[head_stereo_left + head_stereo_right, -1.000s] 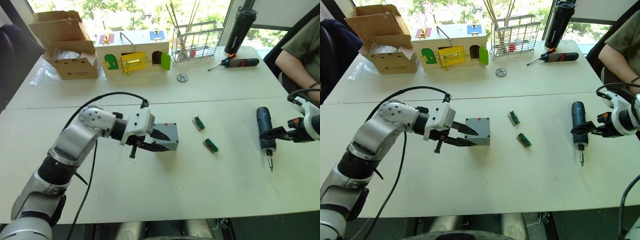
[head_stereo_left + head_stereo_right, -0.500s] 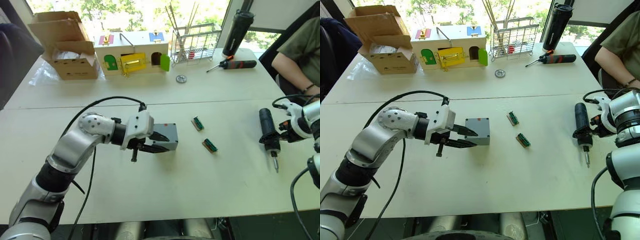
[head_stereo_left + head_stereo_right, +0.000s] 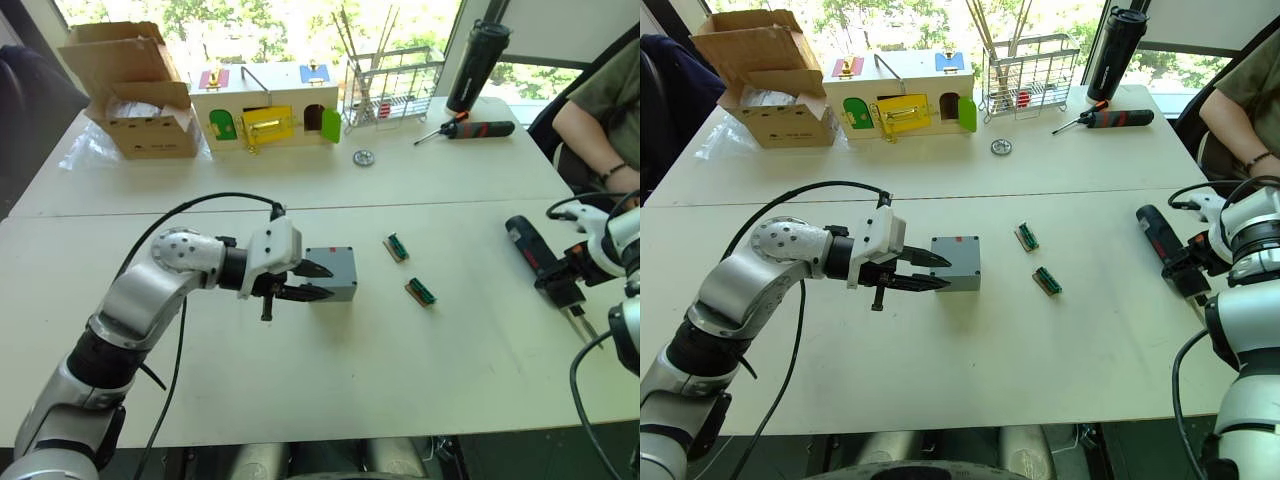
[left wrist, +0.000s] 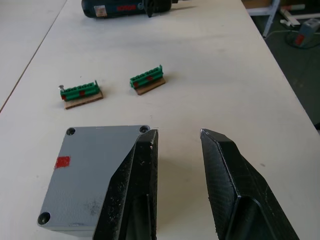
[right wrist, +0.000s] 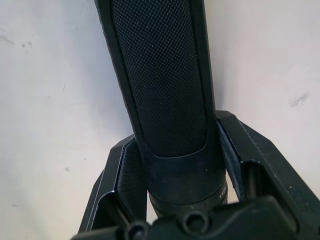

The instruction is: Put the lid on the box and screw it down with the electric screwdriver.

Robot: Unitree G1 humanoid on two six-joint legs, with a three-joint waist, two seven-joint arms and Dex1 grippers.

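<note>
Two green terminal blocks (image 3: pixel 398 246) (image 3: pixel 422 291) lie near the small grey plastic box.

The small grey plastic box (image 4: pixel 95 175) has a matt, finely grained top with a red mark. The left claw (image 4: pixel 177 187) has black fingers (image 4: pixel 227 185) of rough, speckled plastic. The dark cylindrical electric screwdriver (image 5: pixel 160 75) shows a finely dimpled, rubbery grip where the right claw (image 5: pixel 175 170) clamps it. The white surface (image 3: pixel 350 380) looks smooth and matt. The open brown box (image 3: pixel 135 90) is cardboard.
</note>
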